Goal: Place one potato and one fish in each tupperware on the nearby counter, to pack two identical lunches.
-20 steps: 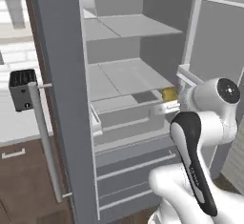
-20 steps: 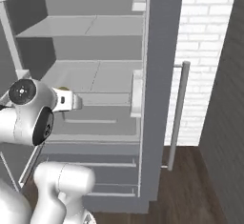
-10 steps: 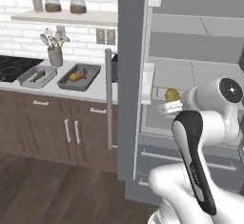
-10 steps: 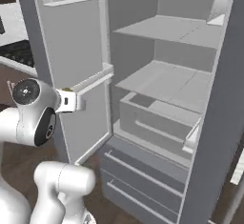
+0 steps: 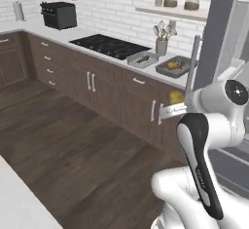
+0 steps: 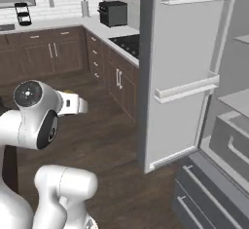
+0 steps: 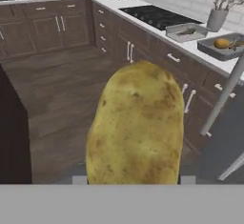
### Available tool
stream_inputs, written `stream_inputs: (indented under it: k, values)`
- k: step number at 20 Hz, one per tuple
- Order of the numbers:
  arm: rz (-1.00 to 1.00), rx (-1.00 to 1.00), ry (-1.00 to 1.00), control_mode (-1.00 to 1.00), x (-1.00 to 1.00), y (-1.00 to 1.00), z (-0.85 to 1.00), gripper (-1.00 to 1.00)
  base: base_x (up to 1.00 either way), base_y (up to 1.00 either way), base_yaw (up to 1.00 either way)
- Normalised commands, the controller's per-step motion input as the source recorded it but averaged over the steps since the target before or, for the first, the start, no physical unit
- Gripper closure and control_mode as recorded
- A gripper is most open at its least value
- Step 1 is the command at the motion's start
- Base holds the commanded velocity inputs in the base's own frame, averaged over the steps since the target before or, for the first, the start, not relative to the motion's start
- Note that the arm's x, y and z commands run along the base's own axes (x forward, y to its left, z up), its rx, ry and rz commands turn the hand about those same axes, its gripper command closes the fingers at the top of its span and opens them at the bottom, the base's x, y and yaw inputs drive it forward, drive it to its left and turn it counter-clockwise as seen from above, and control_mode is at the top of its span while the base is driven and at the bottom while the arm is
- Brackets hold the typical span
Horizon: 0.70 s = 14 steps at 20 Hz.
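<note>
Between the claw's (image 7: 133,182) fingers sat a potato (image 7: 136,125), clamped and held up over the dark wood floor (image 5: 73,145), well apart from the table (image 5: 146,69). Two tupperware tubs stood on the table beside the cooktop (image 5: 109,45), the nearer (image 5: 174,66) holding something yellow, the farther (image 5: 142,59) something dark

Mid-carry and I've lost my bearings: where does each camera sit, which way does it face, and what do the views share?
Left base view: behind the arm, left; faces the counter, cooktop, two tupperware; white arm lower right, potato in gripper.
Right base view: behind the arm, right; faces the open fridge door; arm lower left.
Hand view: on the hand, along the gripper; potato close up, counter behind.
Shared: left base and hand views both show potato, cooktop, tupperware; all show the counter.
</note>
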Motion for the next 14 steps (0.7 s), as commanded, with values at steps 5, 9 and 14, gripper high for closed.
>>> stream_inputs:
  k: [5,9,14]
  values:
    - [0.0,0.0,0.0,1.0,0.0,0.0,0.0,1.0,0.91,0.47,0.24]
    - [0.0,0.0,0.0,1.0,0.0,0.0,0.0,1.0,1.0,-0.03,0.03]
    - [0.0,0.0,0.0,1.0,0.0,0.0,0.0,1.0,1.0,-0.29,0.02]
